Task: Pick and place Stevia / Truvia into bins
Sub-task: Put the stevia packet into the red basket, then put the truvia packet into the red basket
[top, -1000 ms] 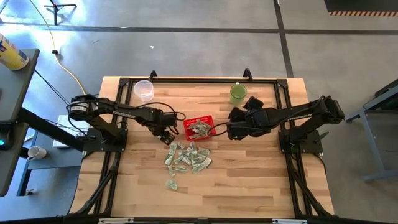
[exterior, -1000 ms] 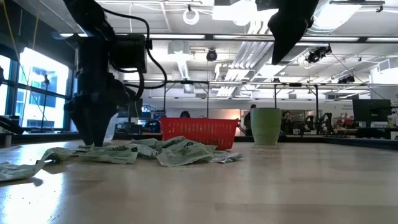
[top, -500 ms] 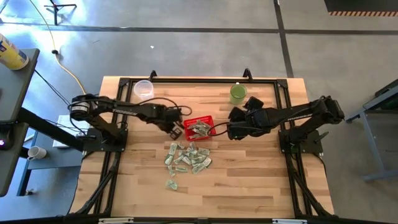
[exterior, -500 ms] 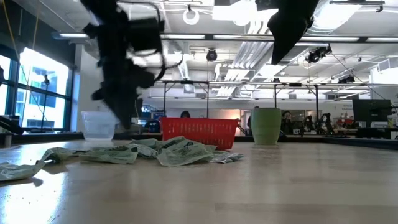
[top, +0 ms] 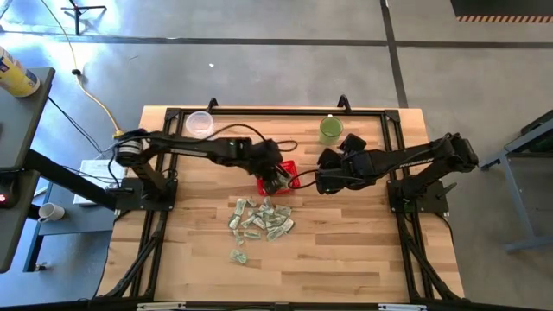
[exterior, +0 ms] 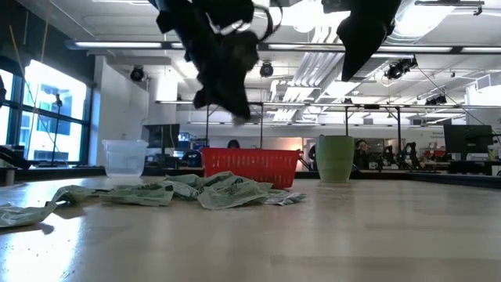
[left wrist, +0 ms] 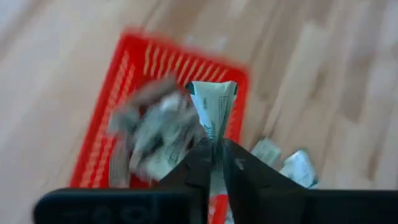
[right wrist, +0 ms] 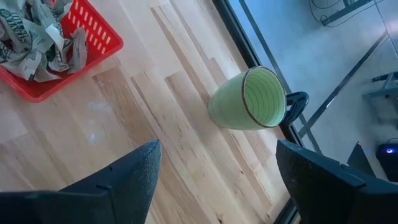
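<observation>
pale wooden table (top: 346, 250), grey floor (top: 259, 52)

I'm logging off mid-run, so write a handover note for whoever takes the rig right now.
Left end effector: shut on one sachet, above the red basket.
Right end effector: open, empty, waiting beside the basket, near the green cup.
Done: several sachets already lie in the basket.
Left: drop the held one, then clear the pile of sachets on the table.
</observation>
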`<state>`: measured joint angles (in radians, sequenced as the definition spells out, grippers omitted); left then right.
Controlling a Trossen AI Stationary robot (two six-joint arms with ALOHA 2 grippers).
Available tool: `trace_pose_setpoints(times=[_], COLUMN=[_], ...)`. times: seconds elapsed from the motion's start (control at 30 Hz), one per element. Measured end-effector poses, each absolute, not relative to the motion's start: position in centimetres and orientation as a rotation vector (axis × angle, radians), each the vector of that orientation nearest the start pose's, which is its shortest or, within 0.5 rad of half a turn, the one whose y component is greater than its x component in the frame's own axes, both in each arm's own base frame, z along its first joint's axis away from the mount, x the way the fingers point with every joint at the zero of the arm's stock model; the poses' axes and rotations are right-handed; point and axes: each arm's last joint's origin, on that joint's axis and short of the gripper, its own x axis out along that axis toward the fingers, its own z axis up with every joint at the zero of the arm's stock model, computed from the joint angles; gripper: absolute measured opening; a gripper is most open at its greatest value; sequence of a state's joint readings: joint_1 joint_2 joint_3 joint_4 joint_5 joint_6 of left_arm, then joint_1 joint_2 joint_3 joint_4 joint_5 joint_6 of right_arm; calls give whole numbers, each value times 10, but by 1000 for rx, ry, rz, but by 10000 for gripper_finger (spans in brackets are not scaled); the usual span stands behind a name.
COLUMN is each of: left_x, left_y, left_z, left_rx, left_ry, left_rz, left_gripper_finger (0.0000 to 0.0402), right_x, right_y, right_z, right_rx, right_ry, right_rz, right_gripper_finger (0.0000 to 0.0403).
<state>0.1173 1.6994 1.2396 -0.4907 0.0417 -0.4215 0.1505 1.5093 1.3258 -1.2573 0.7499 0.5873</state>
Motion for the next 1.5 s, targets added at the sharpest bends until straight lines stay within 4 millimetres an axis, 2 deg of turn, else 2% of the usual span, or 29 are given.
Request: trace_pose_setpoints(times=[0.1, 0.17, 0.37, 0.5, 0.63, 0.8, 0.93, 1.07, 1.17, 1.33, 1.4, 1.5], left_x=[355, 352, 334, 314, 289, 256, 227, 196, 181, 167, 166, 165], left_y=[42, 41, 25, 3, -25, -47, -60, -72, -79, -86, -87, -87], left_z=[216, 217, 261, 276, 275, 256, 245, 239, 237, 233, 233, 232], left_rx=[-484, -488, -448, -377, -268, -243, -279, -304, -335, -298, -286, -257], left_ry=[988, 1026, 1017, 1075, 1147, 1204, 1183, 1145, 1083, 1052, 1058, 1071], left_rz=[331, 334, 260, 190, 152, 171, 155, 148, 145, 146, 139, 128], left_gripper_finger=[109, 131, 188, 206, 208, 209, 209, 209, 209, 209, 209, 209], right_x=[267, 267, 270, 283, 298, 315, 331, 346, 352, 352, 353, 353], right_y=[21, 21, 27, 31, 37, 45, 65, 99, 123, 143, 147, 152], right_z=[293, 292, 289, 291, 289, 272, 248, 221, 203, 182, 174, 166], right_rx=[-139, -125, -41, -6, 69, 210, 303, 402, 454, 363, 227, 58], right_ry=[1101, 1119, 1229, 1167, 1103, 1122, 1149, 1162, 1132, 1049, 1061, 1118], right_rz=[-826, -804, -577, -409, -249, -211, -197, -166, -211, -373, -338, -196], right_gripper_finger=[309, 309, 309, 309, 309, 309, 309, 309, 309, 309, 309, 309])
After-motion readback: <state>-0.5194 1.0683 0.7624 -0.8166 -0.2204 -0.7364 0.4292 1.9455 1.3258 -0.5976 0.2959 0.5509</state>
